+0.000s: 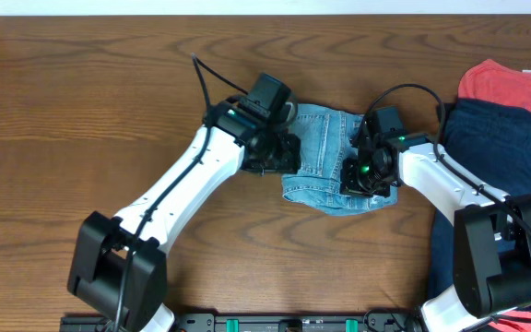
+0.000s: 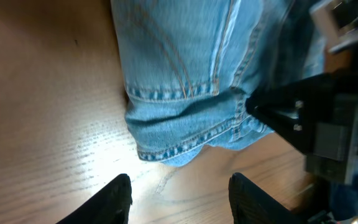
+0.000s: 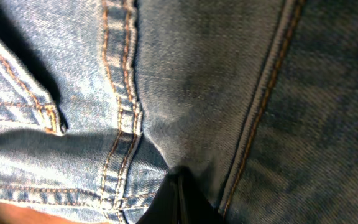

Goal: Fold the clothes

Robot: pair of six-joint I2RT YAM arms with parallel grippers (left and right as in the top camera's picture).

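Left tool (image 2: pixel 179 186) spread apart over the worktop (image 2: pixel 42 124) beside the jeans (image 2: pixel 185 74), right tool (image 3: pixel 179 183) closed, tip on denim; red top (image 1: pixel 510 83) upper right.

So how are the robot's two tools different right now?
The left tool is open and empty; the right tool is shut. The left tool hangs over bare table beside the light blue jeans; the right tool's tip touches the denim. Both are black and close to the jeans.
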